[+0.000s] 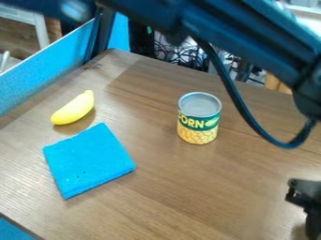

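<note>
At lower right: pincer [300, 193], can't tell if clenched | corn can [199, 119] well apart | banana [73, 108] between cloth [87, 159] and table edge [51, 91]

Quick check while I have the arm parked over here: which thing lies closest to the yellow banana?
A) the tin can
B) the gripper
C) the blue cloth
C: the blue cloth lies just beside the banana with a narrow strip of table between them, while the tin can stands much farther off.
</note>
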